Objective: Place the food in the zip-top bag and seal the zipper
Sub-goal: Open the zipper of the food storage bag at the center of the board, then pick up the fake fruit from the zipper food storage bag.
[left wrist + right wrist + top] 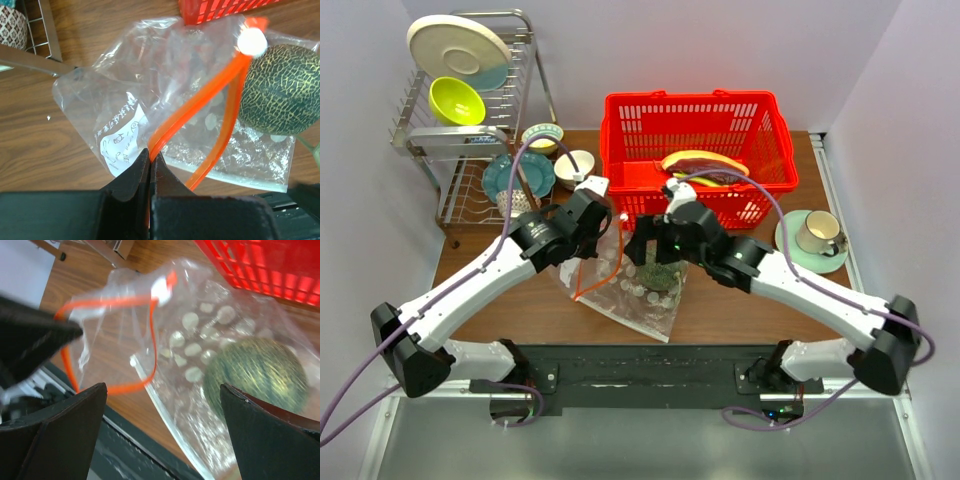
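At mid-desk, near side, just in front of the red basket (695, 105):

- Left tool (150, 156): jaws closed, pinching one strip of the zipper (200, 97) partway along and holding that edge of the zip-top bag (130, 75) up off the desk (750, 300).
- Right tool (162, 387): jaws spread wide, gripping nothing, hanging over the bag mouth and the dark green ball (282, 90).
- Zipper: unsealed, its two strips parted into a narrow loop, with the white slider (251, 41) at the far end.
- Dark green ball: just right of the open mouth and outside it, lying with the dotted bag (250, 155). Whether it is on or inside that bag cannot be told.
- Red-brown slab (705, 162): in the basket, well apart from the bag. The stalks are not clearly made out.

Hazards, as judged:
- The mouth is held at one point only, so the free strip may sag and close the opening before the ball arrives.
- The ball looks wide for that loop and could snag the strip and pull it out of the left tool's pinch.
- A round ball may roll out of the right tool's grip.
- The right tool may catch dotted film along with the ball and drag the wrong bag.
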Motion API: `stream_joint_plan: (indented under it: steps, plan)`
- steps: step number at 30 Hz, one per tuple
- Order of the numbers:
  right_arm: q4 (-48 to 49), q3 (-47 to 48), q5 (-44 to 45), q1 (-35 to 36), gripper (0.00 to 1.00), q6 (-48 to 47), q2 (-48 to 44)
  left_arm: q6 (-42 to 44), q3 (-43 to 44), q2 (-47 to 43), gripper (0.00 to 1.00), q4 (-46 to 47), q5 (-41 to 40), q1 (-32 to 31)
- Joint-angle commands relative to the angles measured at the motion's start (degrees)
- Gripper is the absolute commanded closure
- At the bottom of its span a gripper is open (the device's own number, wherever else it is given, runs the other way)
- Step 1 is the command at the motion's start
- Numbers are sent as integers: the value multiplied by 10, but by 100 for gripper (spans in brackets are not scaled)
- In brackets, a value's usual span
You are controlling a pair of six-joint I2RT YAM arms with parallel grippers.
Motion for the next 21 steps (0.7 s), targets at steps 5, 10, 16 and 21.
stream_joint_plan:
  steps: [5,10,16,21]
  plan:
    - [-135,-77,49,-2,6,5,-124,8,8,4,100,40,5,2]
    - [-166,-104,90,-2,30,17,-134,9,8,3,100,41,11,1]
    - [-172,-116,89,-16,39,16,-92,8,6,2,100,41,17,2]
    - [-122,-145,22,-52,47,2,-84,4,0,0,100,43,25,1]
